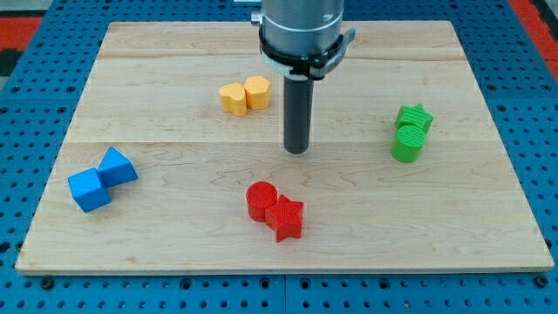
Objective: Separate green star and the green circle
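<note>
Now the pale wooden tabletop (174, 61) is carrying every block, and my tip (297, 150), a bare dark rod without jaws and holding nothing, is resting near its middle. Well to the tip's right, the green star block (415, 116) and green circle block (406, 144) are touching, the star toward the view's top.
</note>
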Motion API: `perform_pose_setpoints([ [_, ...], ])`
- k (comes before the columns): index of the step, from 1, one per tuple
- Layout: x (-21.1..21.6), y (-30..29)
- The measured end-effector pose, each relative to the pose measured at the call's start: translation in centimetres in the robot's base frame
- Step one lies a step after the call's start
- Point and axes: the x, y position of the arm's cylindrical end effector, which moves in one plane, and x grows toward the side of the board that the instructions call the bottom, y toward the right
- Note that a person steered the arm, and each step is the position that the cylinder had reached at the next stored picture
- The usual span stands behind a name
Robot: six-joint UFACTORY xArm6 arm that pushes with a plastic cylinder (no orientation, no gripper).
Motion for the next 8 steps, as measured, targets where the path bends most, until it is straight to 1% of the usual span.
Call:
perform_pose_setpoints([
  [1,3.7,0.8],
  [3,6.6,10.2],
  [4,8.1,11.2],
  [5,8.1,11.6],
  [6,8.4,14.1],
  [7,4.4,18.3],
  [8,2.2,18.6],
])
